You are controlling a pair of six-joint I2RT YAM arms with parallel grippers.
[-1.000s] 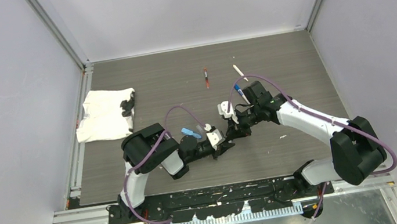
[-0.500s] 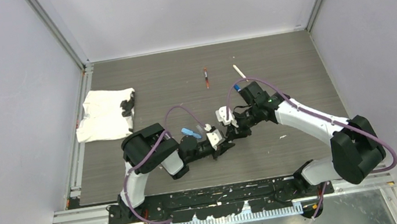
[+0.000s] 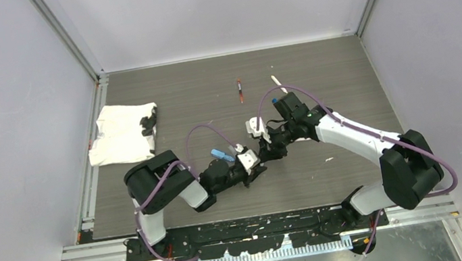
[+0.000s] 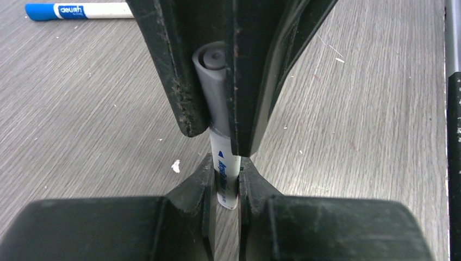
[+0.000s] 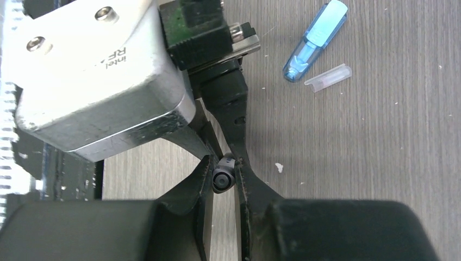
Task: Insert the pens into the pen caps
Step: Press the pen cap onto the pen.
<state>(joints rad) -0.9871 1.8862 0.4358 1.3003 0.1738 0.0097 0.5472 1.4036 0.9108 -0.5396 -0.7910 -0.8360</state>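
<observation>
My left gripper is shut on a white-barrelled pen with blue print. My right gripper is shut on a grey-black pen cap. In the left wrist view that cap sits over the pen's far end, between the right gripper's fingers. In the top view the left gripper and the right gripper meet tip to tip above mid-table. A blue-capped pen lies flat beyond them. A red-ended pen and a white pen lie further back.
A light-blue oblong piece and a small clear tube lie on the table next to the left wrist. A white cloth lies at the left edge. Grey walls enclose the table on three sides.
Both grippers have shifted a little to the left, still joined at the pen. The left arm's elbow has swung left. The blue-capped pen behind the right arm now shows less.
</observation>
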